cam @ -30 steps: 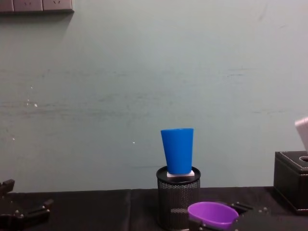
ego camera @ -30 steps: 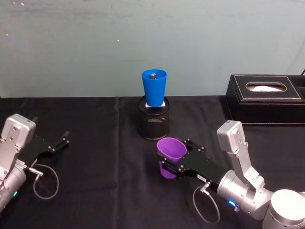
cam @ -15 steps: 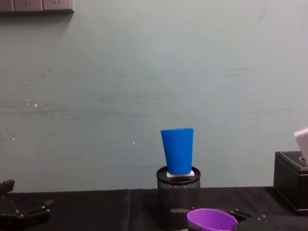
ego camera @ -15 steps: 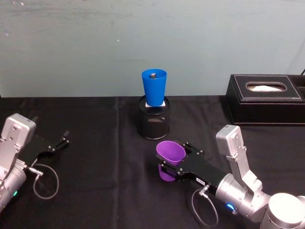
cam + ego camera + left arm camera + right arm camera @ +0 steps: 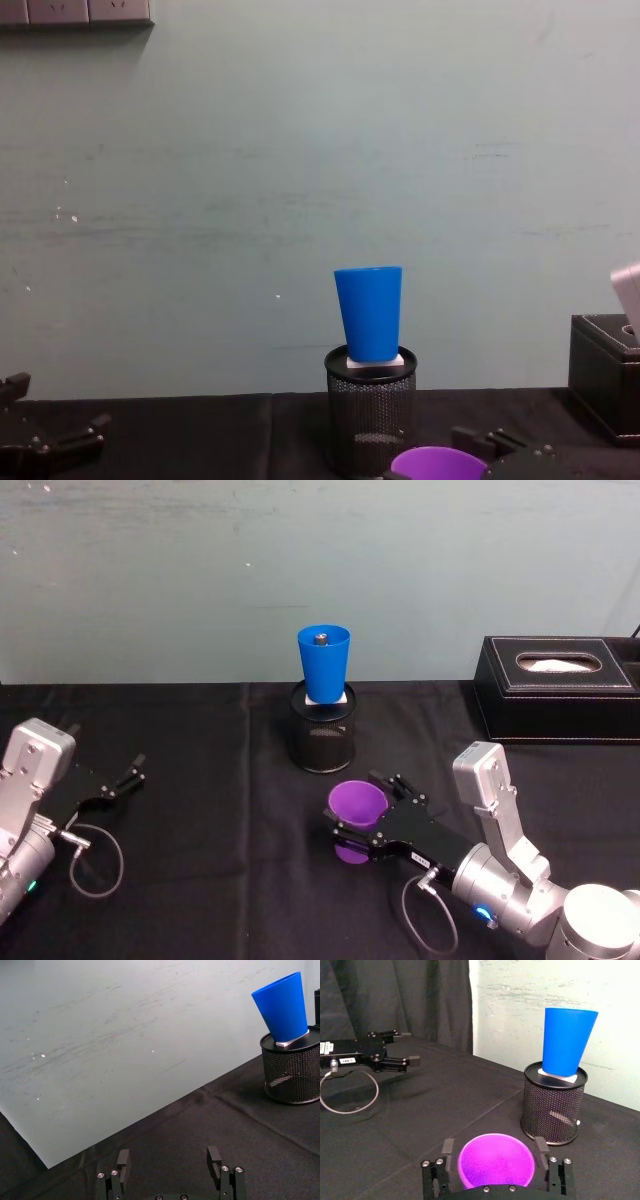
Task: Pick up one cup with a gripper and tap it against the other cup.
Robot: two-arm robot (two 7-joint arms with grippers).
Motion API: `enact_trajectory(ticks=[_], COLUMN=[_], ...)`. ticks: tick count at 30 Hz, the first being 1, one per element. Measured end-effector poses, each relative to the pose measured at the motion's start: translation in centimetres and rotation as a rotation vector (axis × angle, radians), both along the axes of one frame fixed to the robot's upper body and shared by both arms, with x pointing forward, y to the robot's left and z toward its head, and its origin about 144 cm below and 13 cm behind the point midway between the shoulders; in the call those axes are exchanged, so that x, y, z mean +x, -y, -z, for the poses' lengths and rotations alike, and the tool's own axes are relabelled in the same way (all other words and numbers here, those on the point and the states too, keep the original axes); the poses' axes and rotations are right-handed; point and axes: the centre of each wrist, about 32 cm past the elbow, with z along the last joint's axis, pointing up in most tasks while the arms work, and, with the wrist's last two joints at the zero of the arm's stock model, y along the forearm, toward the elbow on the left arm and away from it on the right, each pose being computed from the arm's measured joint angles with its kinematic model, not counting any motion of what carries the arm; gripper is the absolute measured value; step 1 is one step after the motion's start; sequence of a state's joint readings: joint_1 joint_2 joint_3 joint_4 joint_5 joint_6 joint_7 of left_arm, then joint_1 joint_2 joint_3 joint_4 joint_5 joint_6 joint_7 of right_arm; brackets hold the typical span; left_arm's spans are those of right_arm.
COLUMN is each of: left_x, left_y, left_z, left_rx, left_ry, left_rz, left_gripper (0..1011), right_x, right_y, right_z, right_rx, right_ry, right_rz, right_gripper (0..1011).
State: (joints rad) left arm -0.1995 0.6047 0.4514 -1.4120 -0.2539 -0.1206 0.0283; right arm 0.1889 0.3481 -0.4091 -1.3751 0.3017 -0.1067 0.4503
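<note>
Purple cup (image 5: 358, 805) sits loose in the opening right pincer (image 5: 365, 832), and a hard swing toward twelve o'clock could topple the blue cup (image 5: 323, 663) off its mesh holder (image 5: 322, 742), while the left pincer (image 5: 128, 776) idles apart.

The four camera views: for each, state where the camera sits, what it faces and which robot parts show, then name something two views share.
Head view: high, looking down at the table; left gripper, right gripper releasing the purple cup.
Chest view: low, facing the wall; blue cup on the mesh pen holder.
Left wrist view: behind its open fingers.
Right wrist view: behind the fingers releasing the purple cup.
All four share the blue cup.
</note>
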Motion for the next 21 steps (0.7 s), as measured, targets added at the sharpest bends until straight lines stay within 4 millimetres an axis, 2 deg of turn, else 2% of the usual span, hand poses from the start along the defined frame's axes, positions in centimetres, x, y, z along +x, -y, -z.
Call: enact_trajectory(ticks=[6,12,16,17,21], left_x=[0.0,0.0,0.0,0.0,0.0], left_y=[0.0,0.0,0.0,0.0,0.0], left_z=[0.0,0.0,0.0,0.0,0.0], left_rx=[0.000,0.000,0.000,0.000,0.000], left_ry=[0.000,0.000,0.000,0.000,0.000], left_rz=[0.000,0.000,0.000,0.000,0.000], left_gripper=[1000,1000,1000,1000,1000], right_x=[0.0,0.0,-0.1,-0.1,-0.3], right_y=[0.0,0.2,0.6,0.6,0.9], right_z=[-0.1,-1.5,-2.7,-2.7,-2.8], right_rx=[0.000,0.036,0.075,0.075,0.077], right_ry=[0.007,0.076,0.128,0.128,0.130], right_rz=[-0.001,0.025,0.130,0.130,0.305], right_gripper=[1003,1003,1003,1003,1002])
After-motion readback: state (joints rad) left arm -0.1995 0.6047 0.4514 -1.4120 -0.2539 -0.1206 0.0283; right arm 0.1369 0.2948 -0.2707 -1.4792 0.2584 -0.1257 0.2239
